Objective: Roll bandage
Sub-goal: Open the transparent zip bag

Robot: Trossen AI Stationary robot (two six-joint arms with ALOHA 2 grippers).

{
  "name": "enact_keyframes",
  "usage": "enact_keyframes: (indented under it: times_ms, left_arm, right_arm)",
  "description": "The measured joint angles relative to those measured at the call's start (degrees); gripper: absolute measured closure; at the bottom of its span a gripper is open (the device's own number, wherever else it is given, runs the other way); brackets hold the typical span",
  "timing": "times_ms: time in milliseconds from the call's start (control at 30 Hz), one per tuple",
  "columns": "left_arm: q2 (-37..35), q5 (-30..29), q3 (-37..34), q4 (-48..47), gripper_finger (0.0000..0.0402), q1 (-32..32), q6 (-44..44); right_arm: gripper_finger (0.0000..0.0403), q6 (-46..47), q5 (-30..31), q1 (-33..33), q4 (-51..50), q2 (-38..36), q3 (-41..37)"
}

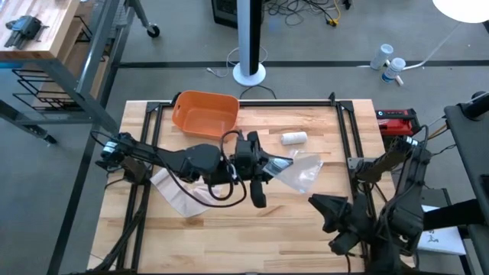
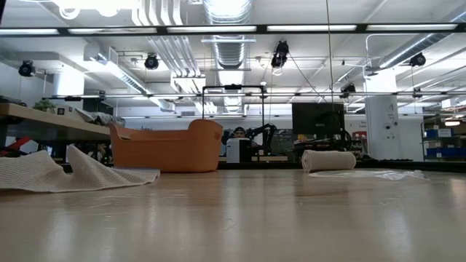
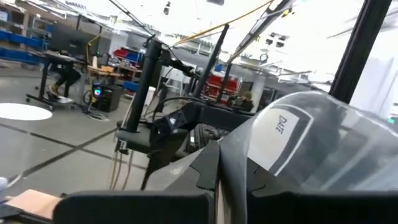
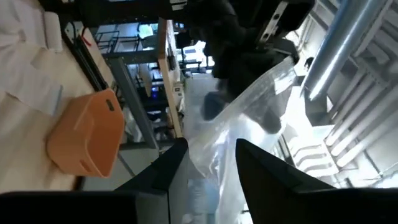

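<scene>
Pale wooden tabletop [image 1: 306,229] fills the overhead view, with grey workshop floor around it and a wide room of racks and ceiling lights behind.

My left gripper [image 1: 258,191] is reached out over the middle of the tabletop, raised off the wood. The crumpled clear plastic bag [image 1: 302,172] runs up to it, but I cannot tell whether it is clamped on the film. My right gripper [image 4: 211,171] hangs at the near right, close to the bag's edge. Its fingers [image 4: 168,174] stand apart, unclenched, with clear film showing in the gap between them.

The flat strip of white woven bandage [image 1: 177,191] lies unrolled and rumpled on the left side of the tabletop, under my left arm, and neither gripper touches it. A small tightly rolled white bandage [image 1: 293,138] rests farther back, near the rounded orange plastic basket [image 1: 205,114] but apart from it.

I judge I am at the unpacking stage, with the rolling itself not begun. Next I need to get clear of the bag, bring one gripper down on one end of the flat strip, pin the cloth with the other, and turn that end over on itself without dragging the whole strip.
</scene>
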Motion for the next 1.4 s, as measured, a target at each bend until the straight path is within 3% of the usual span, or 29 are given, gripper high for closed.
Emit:
enact_keyframes:
  times_ms: [167,500,733,967,1067,1233,1400]
  left_arm:
    - [0.0,2.8,0.0,0.8,0.0401,0.0,-2.4]
    - [0.0,6.9,0.0,0.8,0.0401,-0.4,-8.1]
    - [0.2,6.9,-0.2,-0.1,0.0402,-0.5,-7.6]
    - [0.2,6.8,-0.2,-1.0,0.0402,-0.5,-4.8]
    - [0.2,6.7,-0.2,-3.0,0.0402,-0.5,-0.6]
    - [0.2,6.7,-0.2,-7.2,0.0391,-0.5,7.4]
    - [0.2,6.5,-0.2,-14.6,0.0349,-0.5,12.3]
  right_arm:
    - [0.0278,-10.3,-0.1,-0.1,0.9,0.0,1.2]
    - [0.0274,-14.1,-2.0,-3.2,0.1,0.0,1.4]
    - [0.0297,-13.2,-2.0,-5.6,1.7,0.0,1.4]
    - [0.0362,-5.1,-3.0,-5.4,7.6,0.0,1.4]
    - [0.0396,-0.7,-8.8,-4.6,8.2,0.0,1.4]
    - [0.0401,11.0,-19.1,-4.4,8.3,-0.7,1.3]
    - [0.0402,21.5,-27.3,-2.6,7.6,-2.9,1.3]
